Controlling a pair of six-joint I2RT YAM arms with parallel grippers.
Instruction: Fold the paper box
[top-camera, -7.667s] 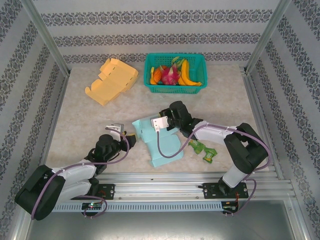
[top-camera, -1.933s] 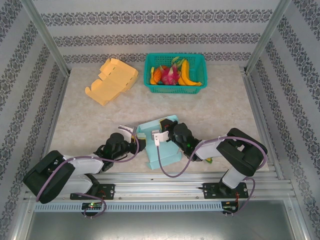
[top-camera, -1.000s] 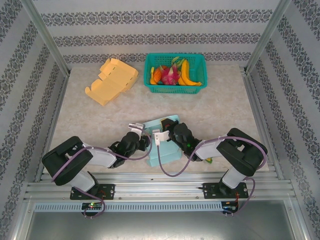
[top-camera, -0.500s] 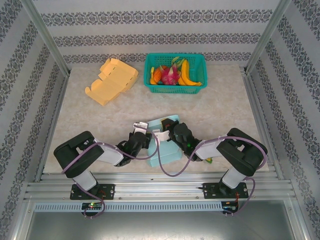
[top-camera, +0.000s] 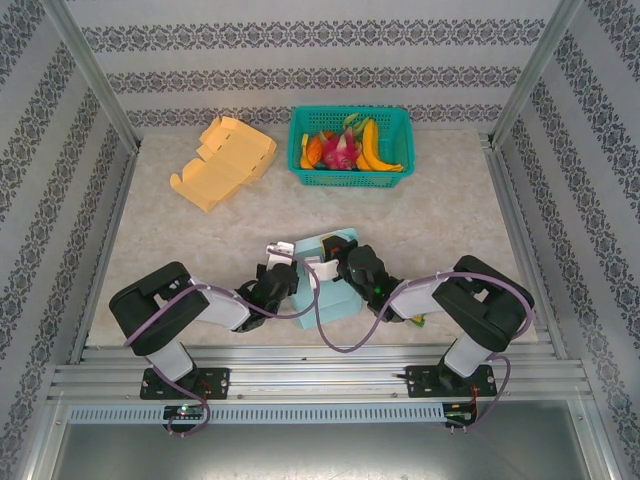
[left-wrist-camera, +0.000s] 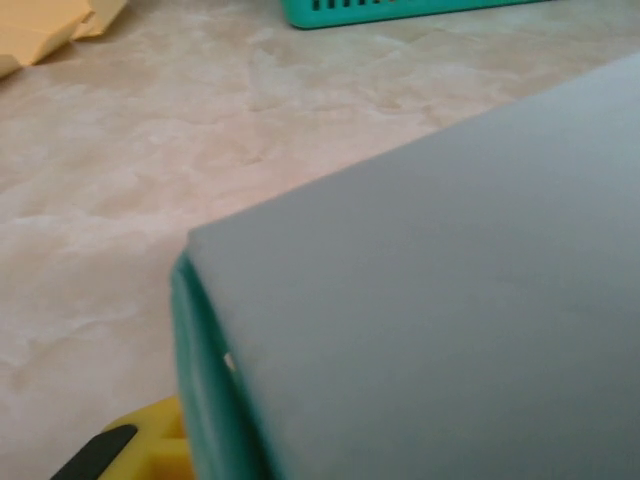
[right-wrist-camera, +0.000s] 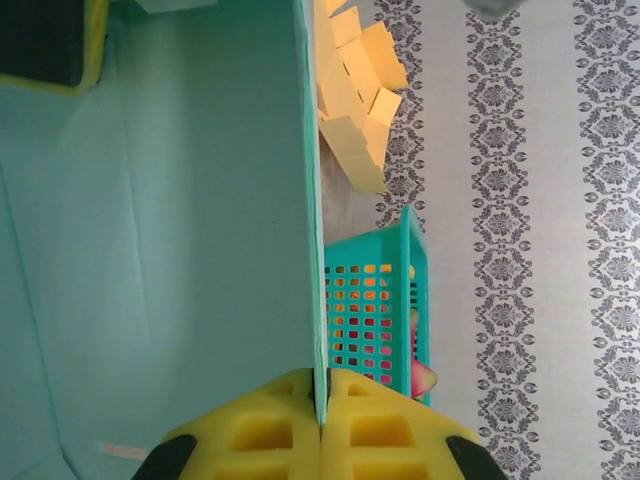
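Observation:
The light-blue paper box (top-camera: 335, 297) lies partly folded near the table's front, between my two grippers. My right gripper (top-camera: 338, 262) is shut: in the right wrist view its yellow pads (right-wrist-camera: 385, 430) pinch the edge of an upright panel of the box (right-wrist-camera: 180, 250). My left gripper (top-camera: 287, 270) sits against the box's left side. In the left wrist view a box panel (left-wrist-camera: 450, 300) looms over the jaws, and one yellow finger (left-wrist-camera: 150, 455) shows just outside its edge. The other finger is hidden, so the left grip is unclear.
A teal basket (top-camera: 392, 176) of fruit stands at the back centre and shows behind the panel as the basket (right-wrist-camera: 375, 310) in the right wrist view. A flattened orange paper box (top-camera: 225, 160) lies at the back left. A small green object (top-camera: 417, 319) peeks out by the right arm.
My left gripper has moved right, up against the box's left side, with its jaws narrowing. The box's panel stands more upright. The right gripper stays shut on it.

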